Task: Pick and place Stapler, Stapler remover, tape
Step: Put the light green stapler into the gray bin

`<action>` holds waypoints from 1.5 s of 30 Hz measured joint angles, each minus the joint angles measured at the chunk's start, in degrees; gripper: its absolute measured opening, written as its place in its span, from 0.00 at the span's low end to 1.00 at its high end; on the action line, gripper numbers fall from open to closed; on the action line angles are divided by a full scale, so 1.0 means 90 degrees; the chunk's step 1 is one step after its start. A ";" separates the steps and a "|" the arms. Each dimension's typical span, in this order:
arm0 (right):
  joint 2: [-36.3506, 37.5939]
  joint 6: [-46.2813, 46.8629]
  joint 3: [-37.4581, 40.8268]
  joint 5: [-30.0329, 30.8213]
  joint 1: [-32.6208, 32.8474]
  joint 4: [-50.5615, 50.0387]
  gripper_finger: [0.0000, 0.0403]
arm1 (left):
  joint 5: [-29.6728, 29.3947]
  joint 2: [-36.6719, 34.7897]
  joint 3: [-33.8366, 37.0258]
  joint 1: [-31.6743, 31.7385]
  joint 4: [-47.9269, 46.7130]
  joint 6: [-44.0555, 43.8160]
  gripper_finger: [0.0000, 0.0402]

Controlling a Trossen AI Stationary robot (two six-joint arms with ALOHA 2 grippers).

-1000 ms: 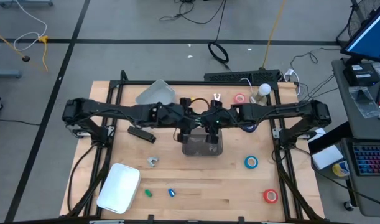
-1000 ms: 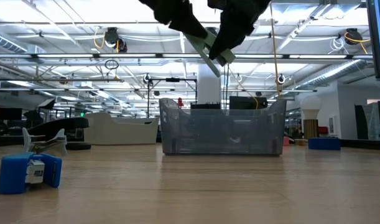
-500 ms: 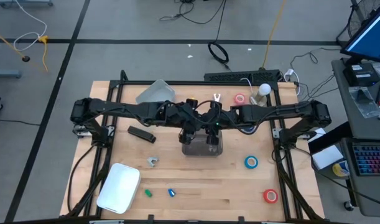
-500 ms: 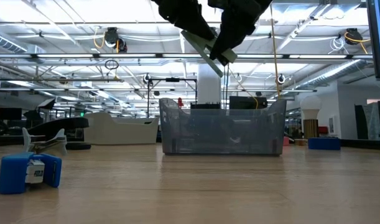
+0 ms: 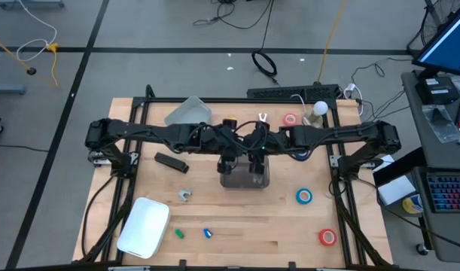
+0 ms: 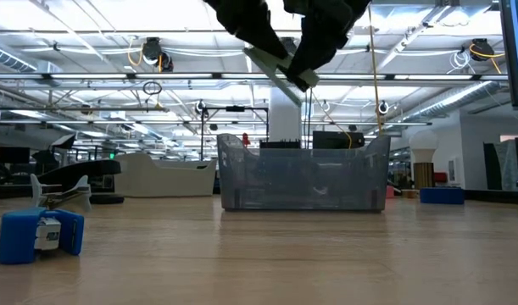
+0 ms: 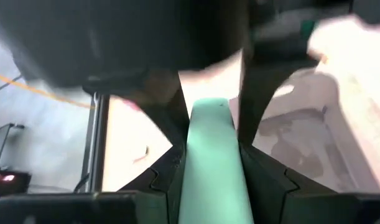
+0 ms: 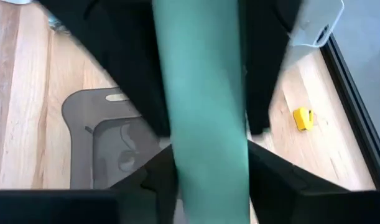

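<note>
The mint-green stapler hangs in the air, tilted, above the clear grey bin at the table's middle. My left gripper and right gripper meet over the bin, the left shut on the stapler, the right opening around it. In the low view the left gripper is at the stapler's higher end and the right gripper at its lower end. The metal stapler remover lies on the wood left of the bin. Tape rolls lie apart: red, blue, red. My left gripper pinches the stapler's higher end between its two fingers, which lie along its sides. The bar runs forward out of the hold, lifted clear and tilted. My right gripper is opening around the stapler's lower end, one finger by each long side. The bar runs forward toward the other arm, clear of the bin below.
A black oblong object lies left of the bin, a white lid at the near left, a clear container at the far left. Small green and blue pieces sit near the front edge.
My left arm has shifted a little toward the table's right, closer to the right gripper over the bin. The stapler has stayed aloft between the two grippers, and its tilt has flattened slightly.
</note>
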State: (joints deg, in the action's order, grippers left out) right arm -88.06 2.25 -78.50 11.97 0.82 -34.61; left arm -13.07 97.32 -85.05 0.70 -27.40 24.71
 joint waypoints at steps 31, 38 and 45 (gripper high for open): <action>0.0245 0.0412 -0.0010 -0.0021 0.0012 -0.0927 0.56 | -0.1993 -0.0583 0.1164 0.2376 -0.2540 -0.2999 0.32; 0.0292 0.0747 -0.0007 -0.0010 0.0010 -0.1425 0.57 | -0.1563 -0.0838 0.2285 0.3289 -0.1462 -0.2861 0.32; 0.0285 0.0679 -0.0007 -0.0013 0.0010 -0.1337 0.56 | -0.0869 -0.1357 0.3425 0.3672 0.0555 -0.2470 0.32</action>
State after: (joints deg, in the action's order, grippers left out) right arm -85.49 8.36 -78.56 11.86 0.91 -46.64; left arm -20.89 85.11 -54.23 33.75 -22.41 2.48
